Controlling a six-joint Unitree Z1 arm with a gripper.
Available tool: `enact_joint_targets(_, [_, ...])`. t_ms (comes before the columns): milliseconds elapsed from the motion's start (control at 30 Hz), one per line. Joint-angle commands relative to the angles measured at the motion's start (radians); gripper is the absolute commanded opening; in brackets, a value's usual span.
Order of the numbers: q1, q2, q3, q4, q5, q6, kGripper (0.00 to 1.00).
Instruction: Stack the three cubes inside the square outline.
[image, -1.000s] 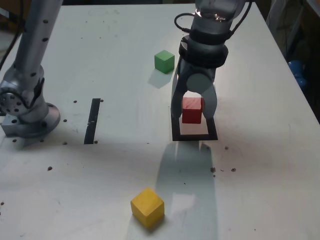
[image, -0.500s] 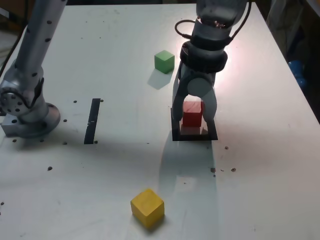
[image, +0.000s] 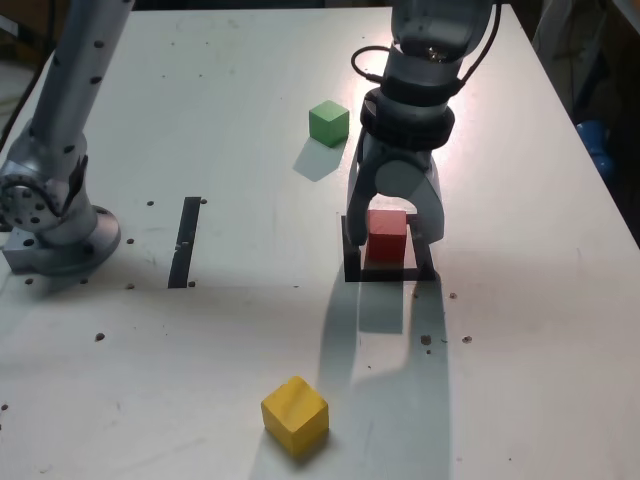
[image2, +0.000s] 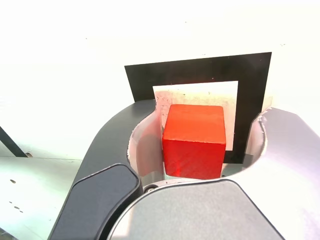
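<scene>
We find the red cube (image: 386, 236) sitting inside the square outline (image: 353, 270), the gripper (image: 392, 232) straddling it with jaws spread and a gap showing on each side in the wrist view. Small, rigid and matte, it looks light and easy to pinch across two opposite flat faces. The green cube (image: 328, 122) and yellow cube (image: 295, 414) wait well apart on the table (image: 230, 330).
</scene>
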Motion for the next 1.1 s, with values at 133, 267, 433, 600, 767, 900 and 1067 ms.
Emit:
enact_joint_targets(133, [-0.018,-0.087,0.039,0.011,0.027,-0.004,1.0])
enact_joint_targets(267, [-0.053,-0.166,0.088,0.028,0.054,-0.007,1.0])
enact_joint_targets(433, [-0.136,-0.226,0.105,0.072,0.085,0.015,0.99])
enact_joint_targets(600, [-0.26,-0.248,0.114,0.086,0.091,0.051,0.99])
enact_joint_targets(767, [-0.381,-0.254,0.134,0.085,0.084,0.055,0.98])
enact_joint_targets(900, [-0.473,-0.259,0.138,0.088,0.073,0.044,0.98])
enact_joint_targets(1067, [-0.565,-0.253,0.137,0.089,0.058,0.022,0.97])
